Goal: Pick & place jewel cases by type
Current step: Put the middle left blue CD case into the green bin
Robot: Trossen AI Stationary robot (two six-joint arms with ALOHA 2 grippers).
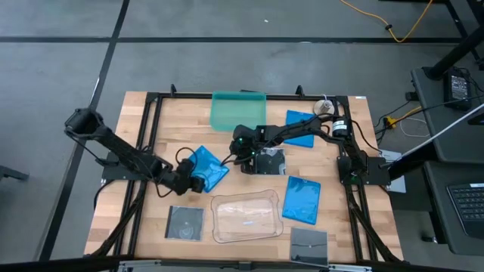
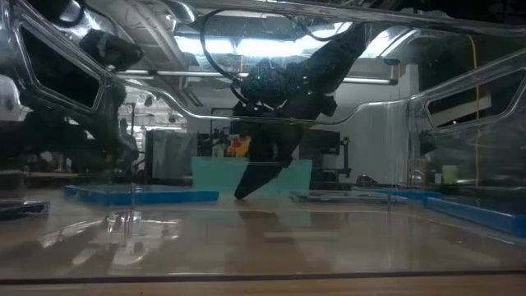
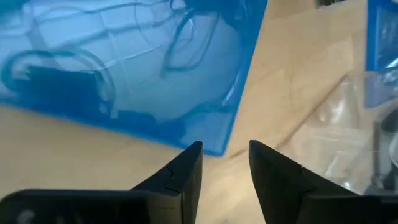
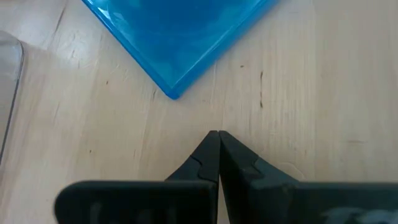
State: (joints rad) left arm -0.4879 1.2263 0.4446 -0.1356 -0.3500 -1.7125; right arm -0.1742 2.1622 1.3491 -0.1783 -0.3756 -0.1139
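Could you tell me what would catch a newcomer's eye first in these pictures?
Probably the bright blue jewel case left of the table's middle, with the left gripper right at its edge, jaws apart. Next, the right gripper, jaws shut, tip down on bare wood near the centre beside that case's corner. Then the teal tray at the far edge and the clear tray at the near edge.

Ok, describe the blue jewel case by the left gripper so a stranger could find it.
Start at the teal tray on the table's far edge. Nearer and left of it lies a blue jewel case, beside the left gripper. Alone among the blue cases, it sits turned like a diamond.
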